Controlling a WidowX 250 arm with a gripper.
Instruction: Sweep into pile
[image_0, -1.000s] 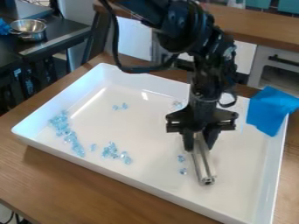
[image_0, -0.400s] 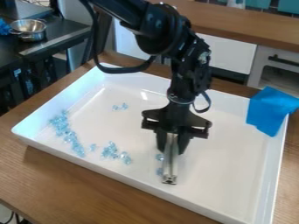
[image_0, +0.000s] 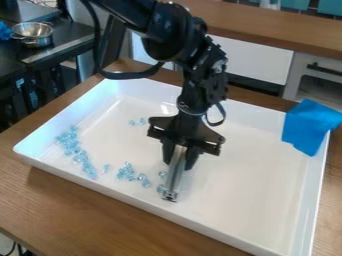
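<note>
Crystals (image_0: 81, 157) loose in white tray (image_0: 257, 187)

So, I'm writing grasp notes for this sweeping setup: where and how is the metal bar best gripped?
Probably by its upper end, from above, as the gripper has it. The metal bar is long and narrow and stands at a tilt, so fingers can close across its width, leaving the lower end free to push the pale blue pieces.

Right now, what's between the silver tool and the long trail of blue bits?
In the camera view: loose bits close beside the tool, then a small clump, then a lone bit near the trail.
</note>
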